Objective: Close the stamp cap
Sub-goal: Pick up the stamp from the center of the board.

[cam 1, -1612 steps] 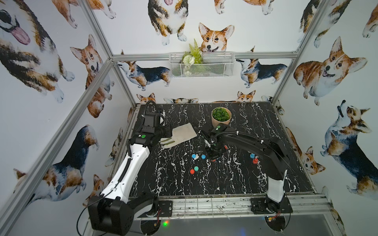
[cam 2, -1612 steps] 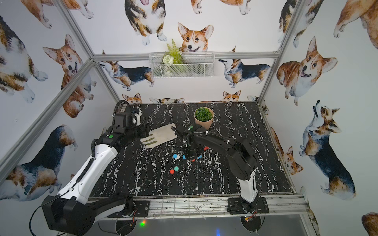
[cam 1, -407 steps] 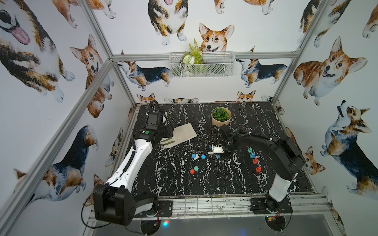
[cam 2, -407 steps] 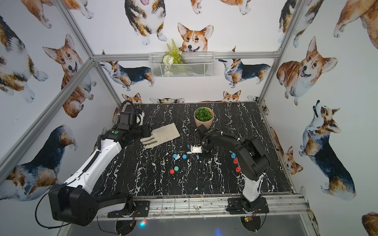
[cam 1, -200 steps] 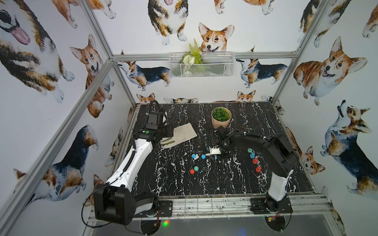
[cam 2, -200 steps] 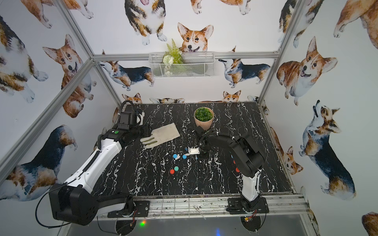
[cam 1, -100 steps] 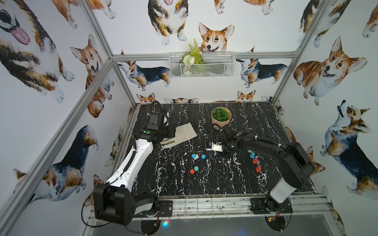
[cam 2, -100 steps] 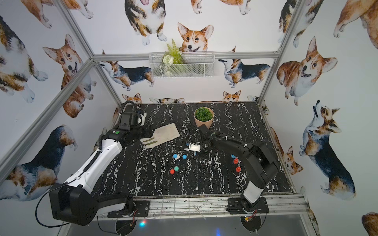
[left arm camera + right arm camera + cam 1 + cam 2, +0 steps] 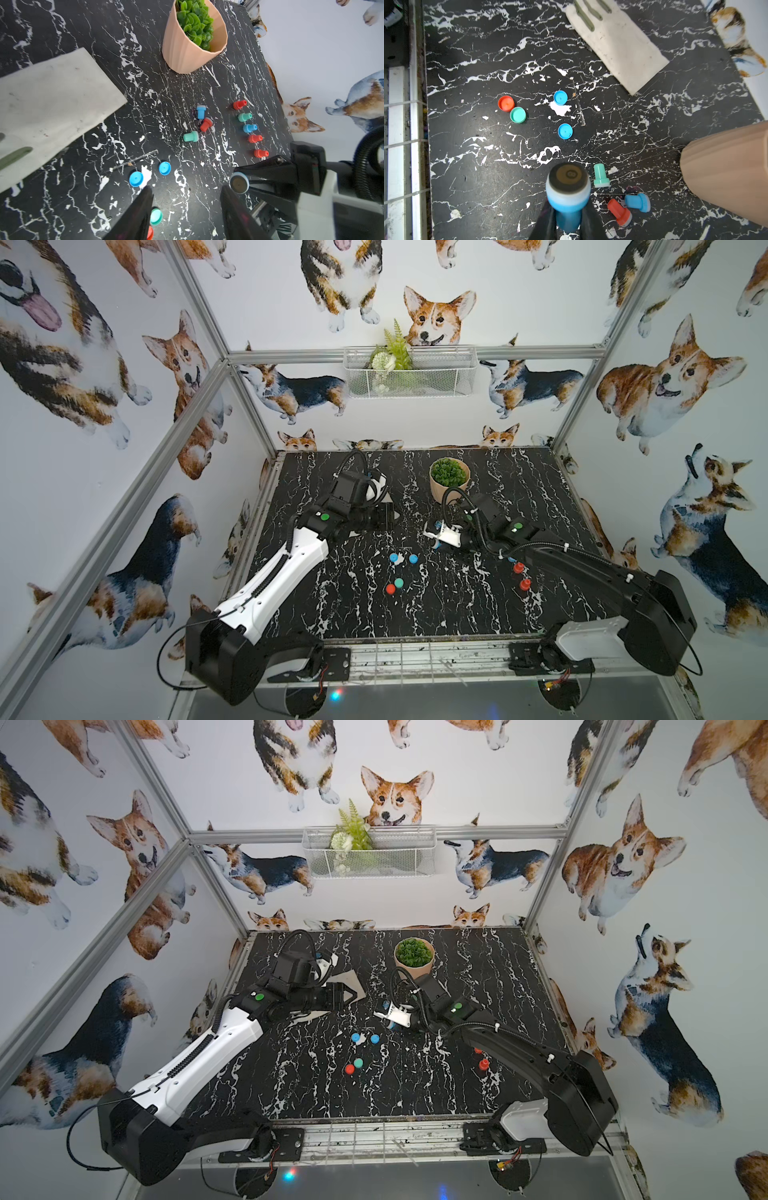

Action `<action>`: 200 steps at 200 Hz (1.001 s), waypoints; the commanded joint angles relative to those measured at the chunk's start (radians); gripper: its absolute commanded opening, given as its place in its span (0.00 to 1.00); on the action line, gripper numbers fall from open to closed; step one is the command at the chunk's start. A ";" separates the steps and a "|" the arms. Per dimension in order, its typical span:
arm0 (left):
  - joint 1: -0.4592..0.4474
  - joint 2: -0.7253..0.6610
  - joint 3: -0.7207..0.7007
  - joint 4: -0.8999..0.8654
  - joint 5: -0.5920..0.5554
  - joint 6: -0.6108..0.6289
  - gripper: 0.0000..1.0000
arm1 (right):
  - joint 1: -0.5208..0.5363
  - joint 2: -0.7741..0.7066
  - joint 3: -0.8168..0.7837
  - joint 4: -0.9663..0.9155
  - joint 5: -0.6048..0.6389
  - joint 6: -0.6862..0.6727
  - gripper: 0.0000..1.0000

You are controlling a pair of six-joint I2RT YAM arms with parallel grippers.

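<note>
Right pincer (image 9: 568,224) is clamped on the handle of the blue stamp (image 9: 568,193). The stamp is clear of the marble table (image 9: 477,166) and uncapped, with its dark pad facing straight out past the fingertips.

Left pincer (image 9: 187,207) has its fingers apart with nothing between them. It hangs over the table facing the right pincer, and both top views show a gap between the two. From the left wrist we see the pad just off one left finger (image 9: 234,212), not between the fingers.

The caps are out ahead of the right pincer's tips, all down on the table. The near blue cap (image 9: 565,131) comes first and the far blue cap (image 9: 560,97) lies beyond it. Off to one side, the red cap (image 9: 506,103) sits just beside the teal cap (image 9: 518,114).

Close beside the right pincer, on its plant-pot side, three stamps lie on their sides: the teal stamp (image 9: 601,176), the red stamp (image 9: 619,212) and the loose blue stamp (image 9: 637,202). The plant pot (image 9: 726,178) is further out that way.

The white glove (image 9: 616,45) lies beyond the caps, under the left arm. A row of five stamps (image 9: 250,128) sits behind the right pincer by its forearm. We can't tell whether those are capped.
</note>
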 commanded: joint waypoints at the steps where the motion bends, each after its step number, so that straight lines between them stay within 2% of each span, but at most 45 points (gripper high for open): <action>1: -0.047 0.008 0.020 0.017 0.078 -0.099 0.56 | 0.003 -0.070 -0.024 0.092 -0.020 0.057 0.01; 97: -0.205 0.080 0.090 0.073 0.132 -0.201 0.56 | 0.006 -0.160 -0.025 0.153 -0.065 0.068 0.01; 167: -0.239 0.107 0.109 0.061 0.130 -0.207 0.51 | 0.006 -0.186 -0.047 0.179 -0.061 0.070 0.02; 200: -0.244 0.109 0.111 0.072 0.147 -0.209 0.46 | 0.006 -0.186 -0.055 0.193 -0.053 0.072 0.02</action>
